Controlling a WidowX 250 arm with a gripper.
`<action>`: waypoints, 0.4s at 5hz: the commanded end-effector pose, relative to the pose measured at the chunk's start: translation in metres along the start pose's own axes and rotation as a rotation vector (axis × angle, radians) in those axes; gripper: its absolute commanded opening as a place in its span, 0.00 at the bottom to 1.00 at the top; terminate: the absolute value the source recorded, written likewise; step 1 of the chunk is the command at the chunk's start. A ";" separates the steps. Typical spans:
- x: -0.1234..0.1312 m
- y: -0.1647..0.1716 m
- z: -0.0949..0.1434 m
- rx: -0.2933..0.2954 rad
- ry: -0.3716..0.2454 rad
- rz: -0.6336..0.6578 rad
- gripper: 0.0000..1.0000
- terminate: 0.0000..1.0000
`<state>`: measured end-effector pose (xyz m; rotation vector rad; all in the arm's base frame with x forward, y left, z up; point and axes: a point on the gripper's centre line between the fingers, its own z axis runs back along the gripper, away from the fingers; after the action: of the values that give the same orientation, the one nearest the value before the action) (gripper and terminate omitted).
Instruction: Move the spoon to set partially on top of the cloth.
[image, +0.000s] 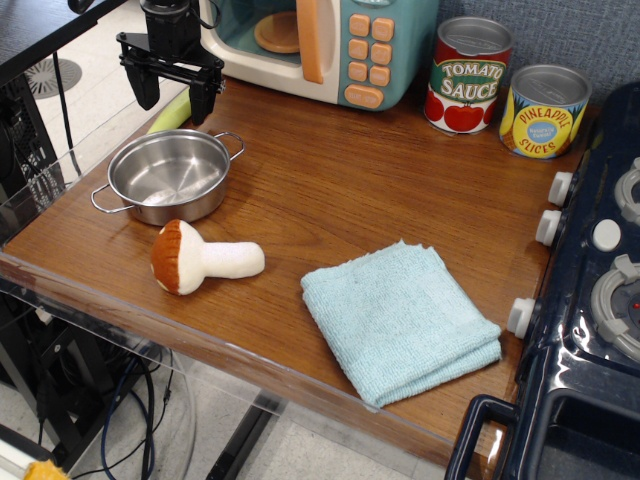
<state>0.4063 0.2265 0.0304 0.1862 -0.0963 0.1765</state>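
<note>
In the single overhead view, the gripper (171, 93) is seen with its fingers spread apart, poised over the spoon (173, 113), which lies behind the pot (170, 175), well apart from the cloth (400, 320). The handle should be straddled squarely, and the jaws lowered fully before being closed.

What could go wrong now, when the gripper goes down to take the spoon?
The spoon lies at the table's far left edge, mostly hidden behind the open gripper; a bad closing could push it off. It also lies close behind the steel pot, so a finger might hit the rim. The cloth is far across the table, so a weak grip may drop the spoon.
</note>
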 end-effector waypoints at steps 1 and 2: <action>-0.006 0.005 0.008 0.032 -0.029 -0.006 0.00 0.00; -0.006 0.002 0.011 0.038 -0.036 -0.015 0.00 0.00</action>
<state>0.3976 0.2233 0.0150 0.2046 -0.0752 0.1614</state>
